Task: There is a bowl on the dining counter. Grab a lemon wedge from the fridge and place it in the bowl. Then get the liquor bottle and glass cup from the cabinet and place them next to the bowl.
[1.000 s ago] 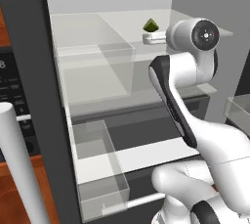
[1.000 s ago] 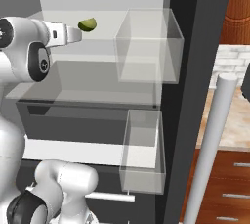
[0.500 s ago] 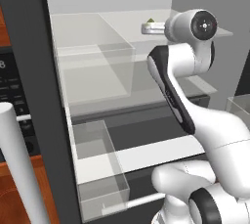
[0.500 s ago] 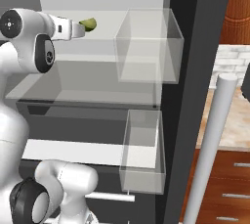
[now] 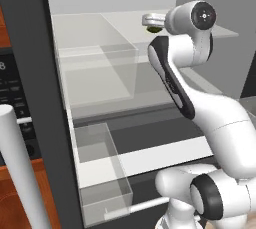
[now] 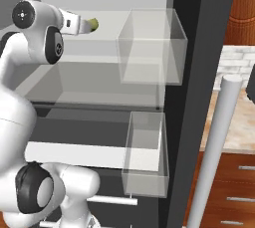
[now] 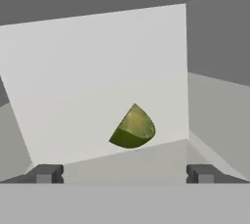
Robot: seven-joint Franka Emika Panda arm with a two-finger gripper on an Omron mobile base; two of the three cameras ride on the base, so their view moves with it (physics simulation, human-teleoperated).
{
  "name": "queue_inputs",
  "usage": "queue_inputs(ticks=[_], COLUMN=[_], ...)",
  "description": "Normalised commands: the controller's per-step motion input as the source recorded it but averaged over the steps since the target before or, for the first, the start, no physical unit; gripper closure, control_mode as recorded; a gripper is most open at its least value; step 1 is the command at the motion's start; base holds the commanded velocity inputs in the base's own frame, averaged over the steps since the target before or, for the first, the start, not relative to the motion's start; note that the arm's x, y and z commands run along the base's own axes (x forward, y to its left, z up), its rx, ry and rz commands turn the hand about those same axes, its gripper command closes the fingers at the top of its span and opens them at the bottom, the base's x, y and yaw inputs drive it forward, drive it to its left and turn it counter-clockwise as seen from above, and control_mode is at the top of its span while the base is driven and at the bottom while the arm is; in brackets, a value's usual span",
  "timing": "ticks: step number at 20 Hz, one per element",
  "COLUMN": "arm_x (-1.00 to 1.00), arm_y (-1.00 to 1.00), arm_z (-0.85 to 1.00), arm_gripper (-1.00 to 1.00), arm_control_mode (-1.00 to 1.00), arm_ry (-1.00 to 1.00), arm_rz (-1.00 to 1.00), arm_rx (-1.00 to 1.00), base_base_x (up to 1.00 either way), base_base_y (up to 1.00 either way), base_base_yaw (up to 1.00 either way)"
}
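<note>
A yellow-green lemon wedge (image 7: 133, 129) lies on the upper fridge shelf near the back wall. In the hand view it sits a little ahead of my gripper (image 7: 124, 174), centred between the two dark fingertips (image 7: 46, 174), which stand wide apart with nothing between them. From the left base view the gripper (image 5: 150, 20) hovers just above the wedge (image 5: 153, 29). From the right, the gripper (image 6: 81, 24) reaches up to the wedge (image 6: 93, 23). The bowl, liquor bottle and glass cup are out of view.
A clear bin (image 5: 100, 60) (image 6: 149, 48) is mounted on the open fridge door beside the arm. A lower clear drawer (image 5: 100, 173) (image 6: 144, 157) juts forward. The fridge's white handle bar (image 5: 20, 173) (image 6: 214, 147) stands close to the base. The shelf's side wall (image 7: 215, 105) is near the wedge.
The arm has lifted and stretched further into the upper shelf, bringing the hand from short of the lemon wedge right up to it. The jaws stayed open.
</note>
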Motion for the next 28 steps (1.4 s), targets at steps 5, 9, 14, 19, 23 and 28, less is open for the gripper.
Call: queue_inputs(ticks=[5,9,14,19,23,28], arm_x=[0.48,0.39,0.31,0.25,0.17,0.14], arm_y=[0.00,0.00,0.01,0.01,0.00,0.00], arm_z=[0.00,0.00,-0.03,-0.07,-0.12,-0.17], arm_gripper=[-1.00,-1.00,-1.00,-1.00,-1.00,-1.00], arm_control_mode=[-1.00,-1.00,-1.00,-1.00,-1.00,-1.00], arm_ry=[0.07,0.06,0.06,0.05,0.04,0.04], arm_rz=[-0.04,-0.08,-0.06,-0.04,-0.01,0.00], arm_rx=[0.00,0.00,0.00,0.00,0.00,0.00], base_base_x=[0.00,0.00,0.00,0.00,0.00,0.00], base_base_y=[0.00,0.00,0.00,0.00,0.00,0.00], base_base_yaw=[0.00,0.00,0.00,0.00,0.00,0.00])
